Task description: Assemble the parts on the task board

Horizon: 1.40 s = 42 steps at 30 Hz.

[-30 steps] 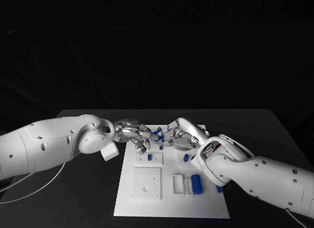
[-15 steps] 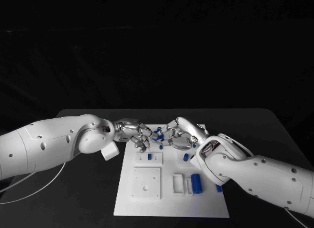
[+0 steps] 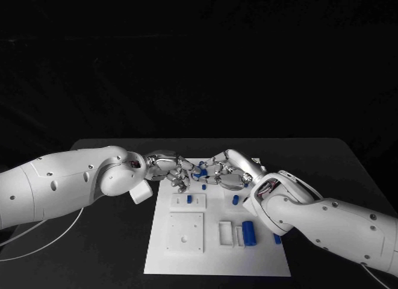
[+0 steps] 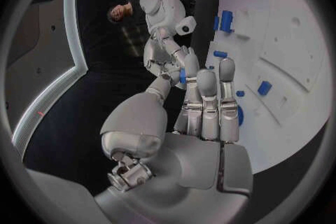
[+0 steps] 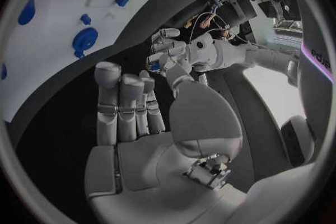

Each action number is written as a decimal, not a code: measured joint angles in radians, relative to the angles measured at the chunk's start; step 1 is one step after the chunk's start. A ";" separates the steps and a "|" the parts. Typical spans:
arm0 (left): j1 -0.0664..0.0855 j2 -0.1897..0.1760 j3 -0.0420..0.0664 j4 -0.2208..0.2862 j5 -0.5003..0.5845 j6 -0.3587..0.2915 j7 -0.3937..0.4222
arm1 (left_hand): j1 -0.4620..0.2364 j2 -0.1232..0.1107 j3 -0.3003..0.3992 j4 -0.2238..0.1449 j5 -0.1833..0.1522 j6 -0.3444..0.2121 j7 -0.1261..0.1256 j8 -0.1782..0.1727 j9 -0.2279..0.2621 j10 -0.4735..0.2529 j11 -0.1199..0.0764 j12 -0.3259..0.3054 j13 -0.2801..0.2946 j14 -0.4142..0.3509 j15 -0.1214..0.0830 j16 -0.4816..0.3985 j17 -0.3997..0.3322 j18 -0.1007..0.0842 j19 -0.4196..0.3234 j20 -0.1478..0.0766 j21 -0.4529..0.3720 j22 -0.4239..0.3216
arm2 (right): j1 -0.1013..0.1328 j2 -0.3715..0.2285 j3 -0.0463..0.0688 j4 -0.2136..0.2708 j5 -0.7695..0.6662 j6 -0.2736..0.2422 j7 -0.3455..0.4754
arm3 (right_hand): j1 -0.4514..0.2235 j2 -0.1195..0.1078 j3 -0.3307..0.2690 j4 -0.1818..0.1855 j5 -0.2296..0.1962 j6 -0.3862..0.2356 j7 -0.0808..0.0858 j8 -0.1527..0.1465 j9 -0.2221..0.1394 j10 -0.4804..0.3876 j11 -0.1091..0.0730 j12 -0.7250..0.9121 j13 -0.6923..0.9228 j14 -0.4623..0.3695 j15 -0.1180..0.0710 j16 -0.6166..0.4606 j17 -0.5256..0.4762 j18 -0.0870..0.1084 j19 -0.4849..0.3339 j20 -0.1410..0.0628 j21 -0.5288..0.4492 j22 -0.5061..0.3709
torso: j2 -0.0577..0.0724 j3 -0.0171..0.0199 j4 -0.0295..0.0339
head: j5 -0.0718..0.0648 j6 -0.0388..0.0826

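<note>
My two hands meet over the far end of the task board (image 3: 218, 253), just below the middle of the head frame. My left hand (image 3: 168, 170) comes in from the left and my right hand (image 3: 227, 171) from the right, fingertips nearly touching. Between them sits a small blue part (image 3: 202, 173); my fingers crowd it so closely that I cannot tell which hand has hold of it, or whether either does. In my left wrist view my fingers (image 4: 208, 102) stand straight and close together, and a sliver of blue (image 4: 182, 76) shows past them at the tips of my other hand; the contact itself is hidden. In my right wrist view my fingers (image 5: 120, 106) are likewise straight with nothing seen in the palm.

The board lies on the black bench (image 3: 329, 158), in the lower centre of the frame. A blue cylinder (image 3: 248, 229) lies lower right on it, beside a white slotted block (image 3: 226, 233); a white square plate (image 3: 186, 231) sits to their left. My right forearm cuts off the board's right edge.
</note>
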 measured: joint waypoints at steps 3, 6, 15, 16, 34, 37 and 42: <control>0.000 -0.001 0.000 0.004 -0.001 -0.008 -0.005 | 0.000 0.000 0.003 -0.009 0.002 0.006 0.005 -0.008 -0.005 0.004 -0.003 0.000 0.000 0.000 0.000 0.003 0.001 0.000 0.000 0.000 0.007 0.000 | 0.000 -0.005 0.000 -0.004 0.007 -0.007 -0.001 | 0.015 -0.014 -0.034 0.019 0.000 -0.037 0.009 0.000 0.000 -0.009 0.009 -0.011 -0.025 -0.005 0.005 0.000 -0.006 0.008 0.000 0.007 -0.013 0.000 | 0.000 0.0003 0.0000 | 0.000 0.000; 0.000 -0.002 0.000 0.007 -0.006 -0.018 -0.013 | 0.006 -0.006 0.003 -0.009 0.012 0.007 0.006 -0.013 -0.007 0.009 -0.003 0.000 -0.001 0.005 -0.005 0.003 0.002 0.000 0.000 0.000 0.011 0.000 | -0.001 -0.013 -0.001 -0.006 0.016 -0.016 -0.002 | 0.019 -0.018 -0.084 0.044 0.022 -0.067 0.013 0.000 0.000 -0.027 0.009 -0.034 -0.060 -0.008 0.008 -0.008 -0.015 0.017 0.004 0.010 -0.035 0.000 | 0.000 0.0005 0.0000 | -0.001 0.001; 0.000 -0.011 0.000 0.022 -0.069 -0.073 -0.058 | 0.016 -0.016 0.001 -0.011 0.017 0.027 0.012 -0.035 -0.014 0.033 -0.011 -0.006 -0.007 0.022 -0.009 0.006 0.004 0.000 0.004 -0.011 0.026 0.000 | -0.001 -0.071 0.025 -0.003 0.082 -0.045 0.021 | 0.046 -0.003 -0.211 0.081 0.074 -0.075 0.015 0.000 -0.001 -0.043 0.011 -0.035 -0.110 -0.012 0.012 -0.008 -0.030 0.018 0.000 0.014 -0.069 0.000 | 0.000 0.0003 0.0006 | 0.006 0.002; 0.001 -0.013 0.000 0.025 -0.086 -0.086 -0.069 | 0.020 -0.020 0.000 -0.011 0.017 0.035 0.010 -0.042 -0.017 0.040 -0.011 -0.012 -0.010 0.029 -0.011 0.006 0.004 0.000 0.007 -0.014 0.029 0.000 | -0.001 -0.082 0.032 -0.004 0.099 -0.048 0.027 | 0.046 -0.003 -0.212 0.082 0.079 -0.075 0.015 0.000 -0.001 -0.043 0.011 -0.035 -0.111 -0.012 0.012 -0.008 -0.030 0.018 0.000 0.014 -0.069 0.000 | 0.000 0.0002 0.0003 | 0.007 0.001; 0.026 0.002 0.004 0.082 -0.482 -0.262 -0.441 | 0.023 -0.049 -0.001 -0.013 0.074 0.090 0.014 -0.101 -0.029 0.080 -0.026 -0.039 -0.009 0.108 -0.032 -0.009 0.027 0.000 0.056 -0.034 0.049 0.000 | 0.006 -0.165 0.139 -0.100 0.368 -0.057 0.139 | 0.031 0.043 -0.175 -0.018 0.106 -0.040 0.010 0.000 -0.001 -0.028 -0.002 -0.147 -0.320 -0.035 0.006 -0.131 -0.173 0.018 0.000 0.014 -0.377 -0.044 | -0.004 0.0024 -0.0006 | 0.008 -0.009; 0.027 0.011 0.002 0.086 -0.534 -0.268 -0.492 | 0.017 -0.054 -0.001 -0.013 0.082 0.100 0.014 -0.108 -0.025 0.082 -0.025 -0.028 -0.005 0.114 -0.035 -0.016 0.041 0.000 0.061 -0.036 0.049 0.000 | 0.010 -0.165 0.143 -0.109 0.398 -0.059 0.159 | 0.021 0.042 -0.158 -0.031 0.110 -0.038 0.010 0.000 -0.001 -0.022 -0.006 -0.166 -0.377 -0.021 0.003 -0.180 -0.203 0.018 0.000 0.014 -0.425 -0.097 | -0.004 0.0024 0.0000 | 0.008 -0.009; 0.028 0.023 0.001 0.087 -0.594 -0.270 -0.545 | 0.015 -0.057 -0.002 -0.014 0.087 0.107 0.015 -0.116 -0.015 0.080 -0.028 -0.011 -0.001 0.122 -0.036 -0.016 0.061 0.000 0.065 -0.039 0.051 0.000 | 0.013 -0.165 0.145 -0.121 0.430 -0.063 0.181 | 0.018 0.040 -0.151 -0.034 0.111 -0.038 0.010 0.000 -0.001 -0.022 -0.006 -0.166 -0.406 -0.021 0.003 -0.188 -0.202 0.018 0.000 0.014 -0.436 -0.120 | -0.004 0.0020 0.0004 | 0.013 -0.012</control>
